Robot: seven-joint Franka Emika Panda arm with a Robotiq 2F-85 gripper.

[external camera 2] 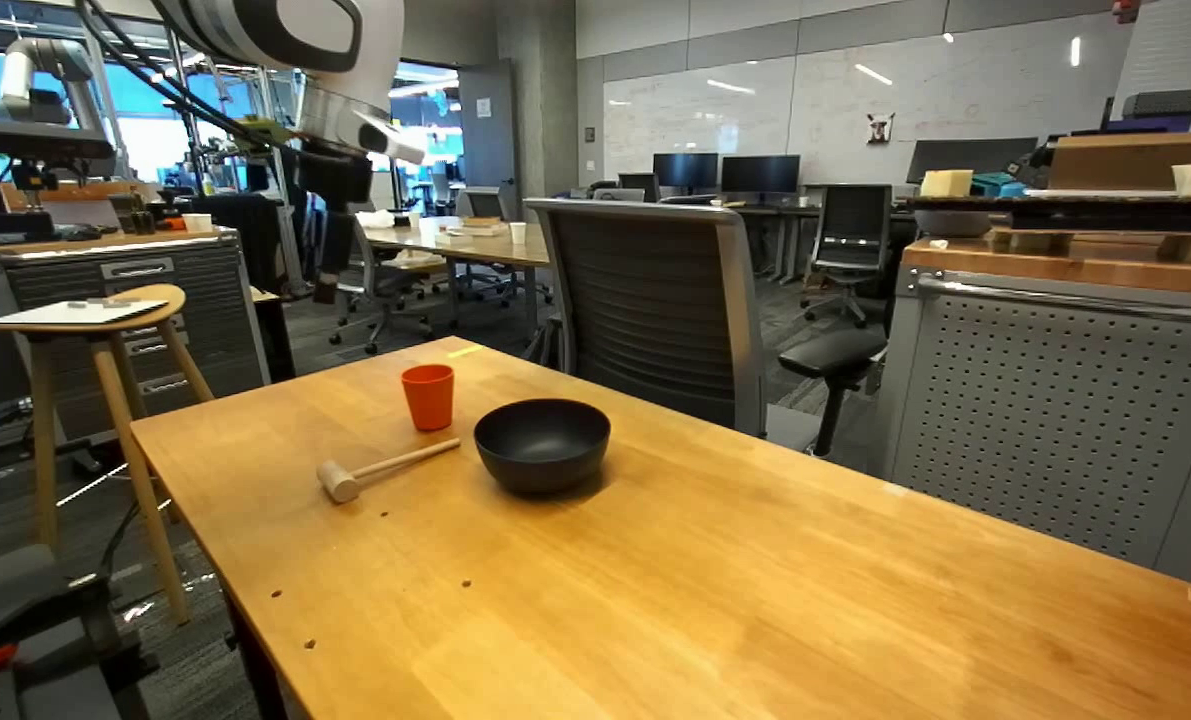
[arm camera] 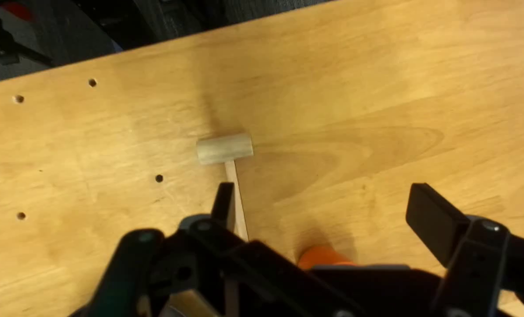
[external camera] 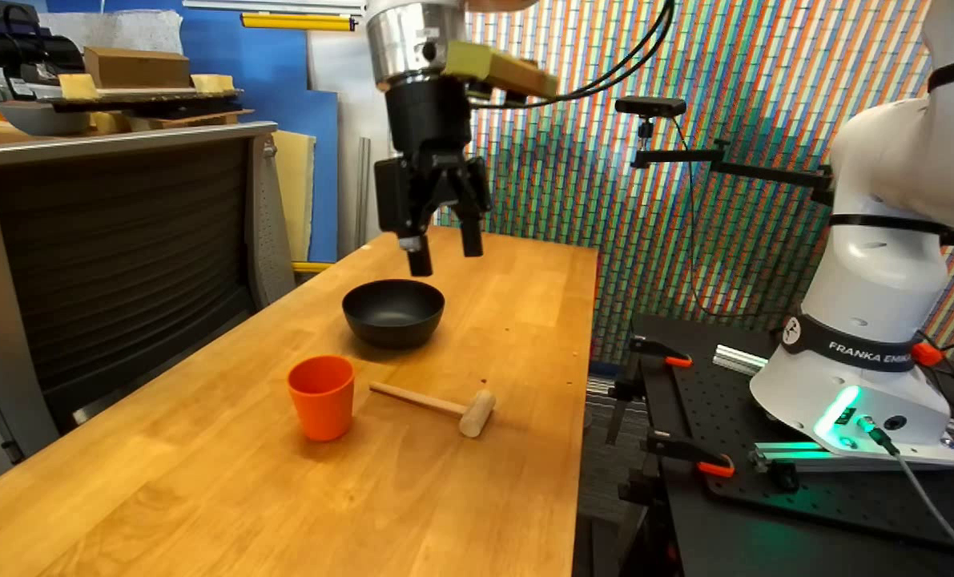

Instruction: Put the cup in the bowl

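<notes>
Got the hand (external camera: 444, 250) up over the counter (external camera: 244, 513), fingers spread wide. The orange cup (external camera: 323, 401) is standing upright below it, mostly blocked by the hand's own bulk in the wrist view. The black bowl (external camera: 394, 316) is down there too, near the cup. Bit of clutter under the hand: a wooden mallet (arm camera: 225, 149), handle tip close to the gap between cup and bowl. A mesh chair (external camera 2: 645, 310) stands by the counter's edge, its back about as high as the hand.

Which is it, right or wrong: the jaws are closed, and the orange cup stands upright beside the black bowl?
Wrong about the jaws: the wrist view shows them open. The orange cup does stand upright beside the black bowl.
</notes>
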